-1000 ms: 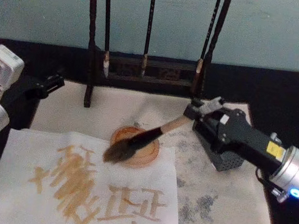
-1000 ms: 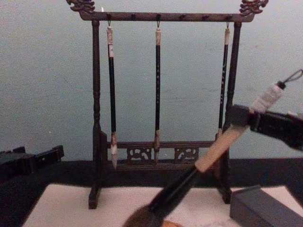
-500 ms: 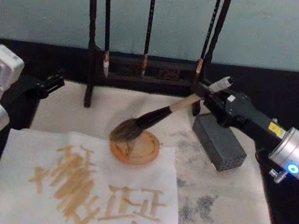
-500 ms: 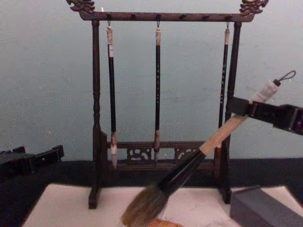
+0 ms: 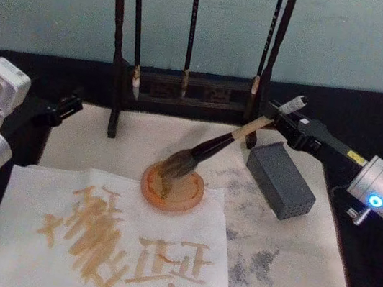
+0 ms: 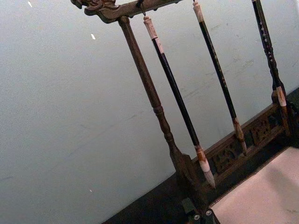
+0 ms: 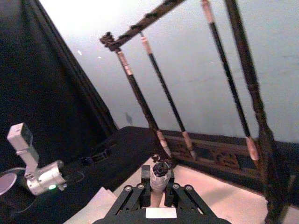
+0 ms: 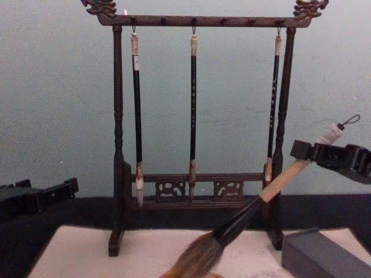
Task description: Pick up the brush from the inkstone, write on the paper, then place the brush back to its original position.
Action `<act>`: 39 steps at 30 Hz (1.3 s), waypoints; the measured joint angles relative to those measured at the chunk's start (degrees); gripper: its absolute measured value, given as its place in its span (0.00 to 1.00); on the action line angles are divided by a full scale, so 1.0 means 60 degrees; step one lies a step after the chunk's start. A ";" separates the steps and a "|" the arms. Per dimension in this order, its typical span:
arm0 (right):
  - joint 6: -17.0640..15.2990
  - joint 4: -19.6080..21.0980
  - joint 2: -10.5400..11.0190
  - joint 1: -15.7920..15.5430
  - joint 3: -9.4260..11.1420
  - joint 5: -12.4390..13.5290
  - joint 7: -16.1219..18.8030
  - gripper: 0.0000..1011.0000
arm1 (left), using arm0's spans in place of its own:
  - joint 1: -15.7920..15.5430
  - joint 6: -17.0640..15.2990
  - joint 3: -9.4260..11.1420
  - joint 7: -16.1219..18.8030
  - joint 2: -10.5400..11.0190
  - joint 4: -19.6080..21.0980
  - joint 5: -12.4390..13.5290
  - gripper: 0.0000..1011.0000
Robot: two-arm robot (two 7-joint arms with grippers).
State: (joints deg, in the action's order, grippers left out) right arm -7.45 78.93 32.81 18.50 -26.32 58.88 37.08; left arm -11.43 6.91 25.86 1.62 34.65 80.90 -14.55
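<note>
Head view: the brush [image 5: 217, 145] is gripped near its white-wrapped end by the right gripper [image 5: 277, 119]. Its tuft is laid on the inkstone [image 5: 188, 201] at the worktop's middle, by the paper's [image 5: 201, 221] far corner. The left gripper [image 5: 58, 109] is parked at the left edge; it is open.

Chest view: the brush is seen tilted, tuft down.

Right wrist view: its end is clamped between the fingers [image 7: 135, 192].

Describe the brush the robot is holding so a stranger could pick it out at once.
In front of the tall wooden stand, the right gripper holds the brush slanted, tuft down over the orange dish. Unlike the three thin black brushes hanging there, it is thick, tan-handled and bushy.
</note>
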 joint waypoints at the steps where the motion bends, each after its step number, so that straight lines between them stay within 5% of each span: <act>1: -0.0035 -0.0075 -0.0013 0.0034 -0.0008 0.0042 0.0006 0.16 | 0.0000 0.0000 0.0000 0.0000 0.0000 0.0000 0.0000 0.99; 19: -0.0590 -0.1364 -0.0220 0.0532 -0.0264 0.0744 0.0150 0.16 | 0.0000 0.0000 0.0000 0.0000 0.0000 0.0000 0.0000 0.99; 39: -0.0779 -0.1793 -0.0213 0.0671 -0.0405 0.1103 0.0018 0.16 | 0.0000 0.0000 0.0000 0.0000 0.0000 0.0000 0.0000 0.99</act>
State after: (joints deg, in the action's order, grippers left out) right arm -12.12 68.17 31.53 22.53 -28.74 65.50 37.19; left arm -11.43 6.91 25.86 1.62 34.65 80.90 -14.55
